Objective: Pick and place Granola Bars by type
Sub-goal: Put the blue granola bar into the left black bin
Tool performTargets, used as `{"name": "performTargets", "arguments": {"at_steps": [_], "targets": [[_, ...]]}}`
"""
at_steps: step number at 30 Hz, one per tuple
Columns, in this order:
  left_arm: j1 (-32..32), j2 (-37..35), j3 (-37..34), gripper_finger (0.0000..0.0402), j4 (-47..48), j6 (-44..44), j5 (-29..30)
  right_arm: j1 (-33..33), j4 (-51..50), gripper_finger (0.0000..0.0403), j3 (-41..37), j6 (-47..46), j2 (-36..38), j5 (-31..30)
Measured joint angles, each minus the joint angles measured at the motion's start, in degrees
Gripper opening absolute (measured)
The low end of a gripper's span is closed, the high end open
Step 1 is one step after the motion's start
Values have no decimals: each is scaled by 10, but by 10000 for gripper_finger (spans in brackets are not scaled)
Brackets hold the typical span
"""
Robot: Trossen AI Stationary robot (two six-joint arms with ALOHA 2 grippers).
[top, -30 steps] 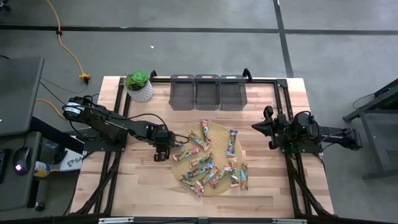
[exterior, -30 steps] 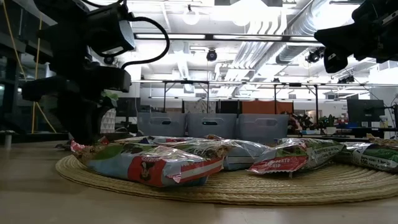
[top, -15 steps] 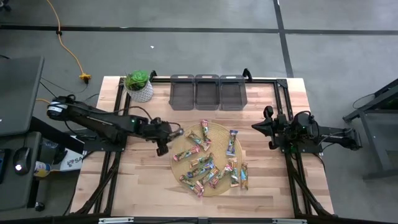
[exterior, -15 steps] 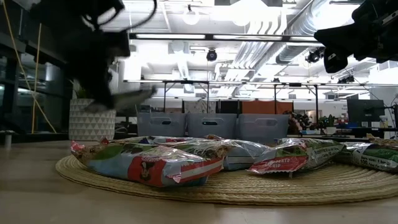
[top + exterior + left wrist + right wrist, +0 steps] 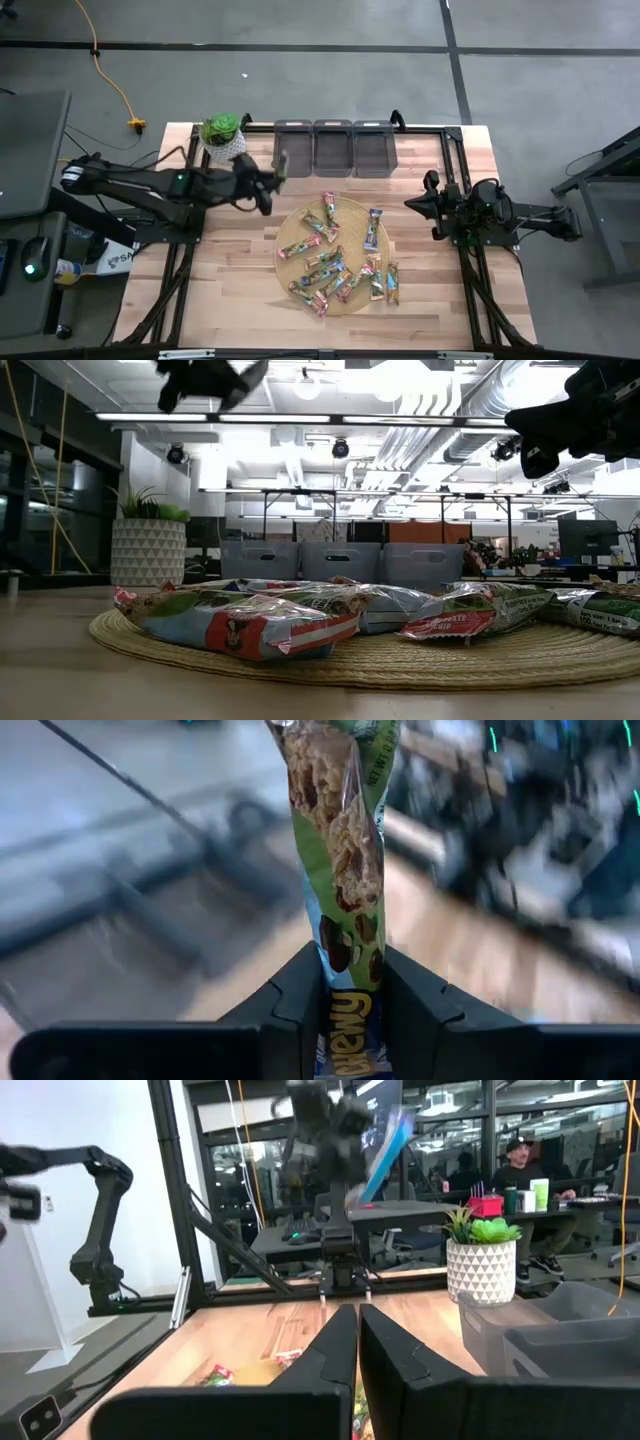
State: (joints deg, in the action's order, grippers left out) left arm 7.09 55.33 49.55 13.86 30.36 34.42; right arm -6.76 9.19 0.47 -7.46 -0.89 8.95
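Observation:
Many granola bars (image 5: pixel 335 250) in shiny wrappers lie on a round woven mat (image 5: pixel 283 270) at the table's middle; they also show in the low view (image 5: pixel 250 625). My left gripper (image 5: pixel 270 182) is raised above the table between the mat and the left grey bin, shut on one green-wrapped bar (image 5: pixel 340 830). It shows high up in the low view (image 5: pixel 205 378). My right gripper (image 5: pixel 432 205) waits shut and empty at the table's right side, with its fingers (image 5: pixel 357 1350) close together. My left gripper pinches the green-wrapped bar near one end (image 5: pixel 348 982) between its two fingers. The bar runs on past the fingertips, along the fingers' line. It is lifted clear of the mat and the table (image 5: pixel 283 163).
Three grey bins (image 5: pixel 332 147) stand in a row at the table's far edge. A potted plant (image 5: pixel 223 138) in a white pot stands at the far left, close to my left arm. Bare wood lies left and near of the mat.
My left gripper has risen from the mat's left edge and gone toward the table's far edge and the bins, staying shut on the bar. The bar has been lifted clear of the mat. The other bars have stayed in place.

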Motion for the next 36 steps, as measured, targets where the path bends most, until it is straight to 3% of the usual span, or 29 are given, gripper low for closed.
{"name": "performTargets", "arguments": {"at_steps": [9, 12, 24, 28, 32, 36], "targets": [[-5, 0, 81, 82, -82, 3, 166, 0, 0, 0, 0, 0, 0, 0], [-39, 0, 108, 82, -80, 3, 178, 0, 0, 0, 0, 0, 0, 0], [-257, 65, 222, 82, 8, 1, -25, 0, 0, 0, 0, 0, -1, 0], [-334, 134, 316, 82, 132, 24, -112, 0, 0, 0, 0, 0, -2, 3], [-395, 226, 432, 82, 307, 28, -165, 0, 0, 0, 0, 0, -2, 4], [-435, 309, 502, 82, 408, 29, -219, 0, 0, 0, 0, 0, -3, 4]]}}
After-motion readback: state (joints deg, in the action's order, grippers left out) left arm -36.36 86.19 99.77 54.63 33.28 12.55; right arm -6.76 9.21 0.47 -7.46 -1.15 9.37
